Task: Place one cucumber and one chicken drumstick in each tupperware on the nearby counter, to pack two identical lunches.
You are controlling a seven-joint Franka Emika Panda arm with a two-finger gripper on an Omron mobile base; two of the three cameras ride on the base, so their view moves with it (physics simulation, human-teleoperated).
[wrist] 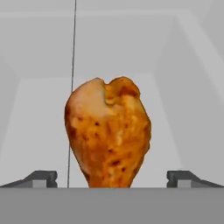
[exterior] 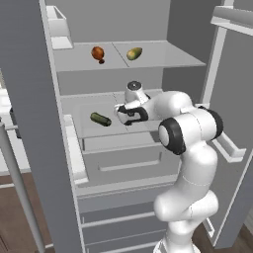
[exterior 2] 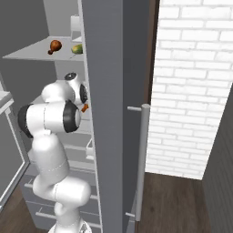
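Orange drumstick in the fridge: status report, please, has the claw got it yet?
Gripper open, jaws wide either side of orange drumstick. Not gripped yet; drumstick on middle fridge shelf. Nothing between the jaws and the drumstick.

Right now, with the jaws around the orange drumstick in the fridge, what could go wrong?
1. The open gripper frames the orange drumstick at its narrow end; the glossy taper might slip out on closing.
2. The dark cucumber lies on the same shelf nearby; a sideways pull-out could knock it.
3. The elbow sits close to the fridge door.
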